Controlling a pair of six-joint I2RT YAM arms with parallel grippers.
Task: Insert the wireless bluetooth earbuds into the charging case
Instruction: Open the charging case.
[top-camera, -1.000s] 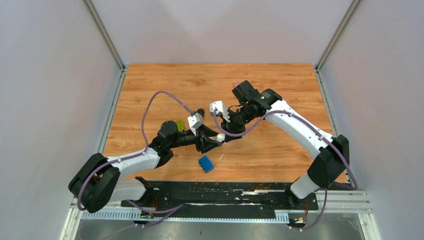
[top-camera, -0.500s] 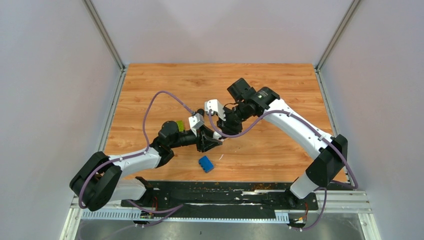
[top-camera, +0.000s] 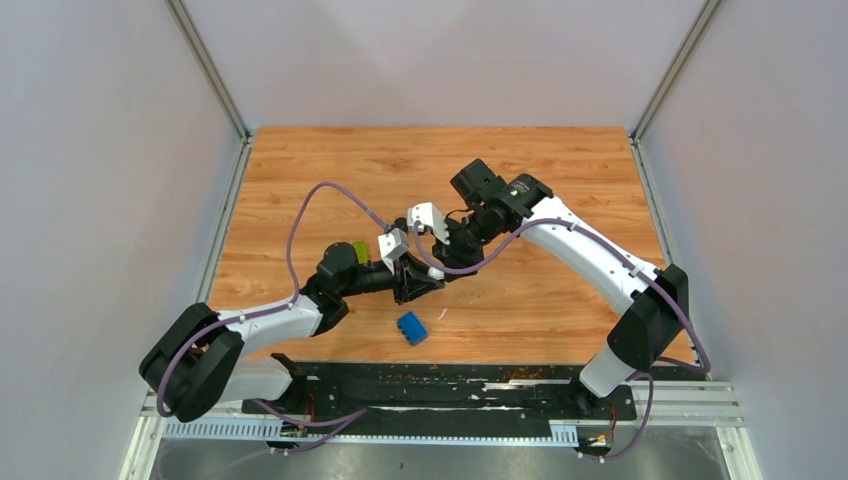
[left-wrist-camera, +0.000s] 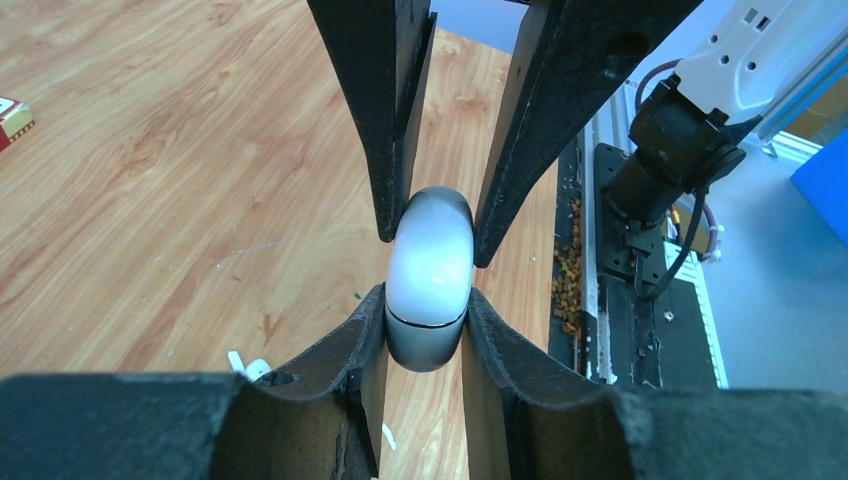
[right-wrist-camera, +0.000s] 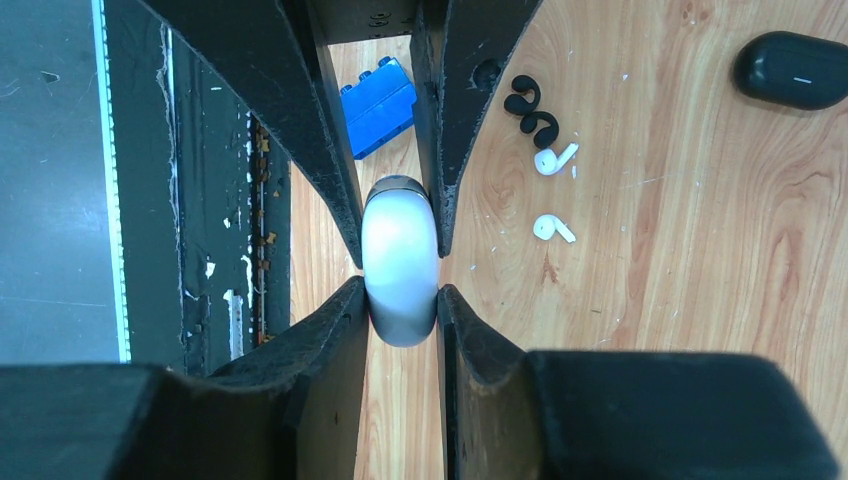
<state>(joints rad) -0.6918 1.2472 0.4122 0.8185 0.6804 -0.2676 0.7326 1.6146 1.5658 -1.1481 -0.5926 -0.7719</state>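
Observation:
A white charging case (left-wrist-camera: 430, 270) is held above the table, its lid closed, with both grippers on it from opposite ends. My left gripper (left-wrist-camera: 428, 300) is shut on one end. My right gripper (right-wrist-camera: 400, 290) is shut on the other end of the case (right-wrist-camera: 400, 255). In the top view the two grippers meet (top-camera: 436, 272) and hide most of the case. Two white earbuds (right-wrist-camera: 553, 160) (right-wrist-camera: 550, 228) and two black earbuds (right-wrist-camera: 522, 95) (right-wrist-camera: 545, 128) lie loose on the wood. One white earbud (left-wrist-camera: 255, 368) shows beside my left fingers.
A closed black case (right-wrist-camera: 800, 68) lies beyond the earbuds. A blue brick (top-camera: 411, 327) lies near the front edge, with a small white scrap (top-camera: 443, 313) to its right. A green block (top-camera: 359, 249) sits by the left arm. A black rail (top-camera: 450, 385) runs along the front.
My right gripper has barely moved and still grips its end of the white case. The left gripper has stayed put and closed on the case.

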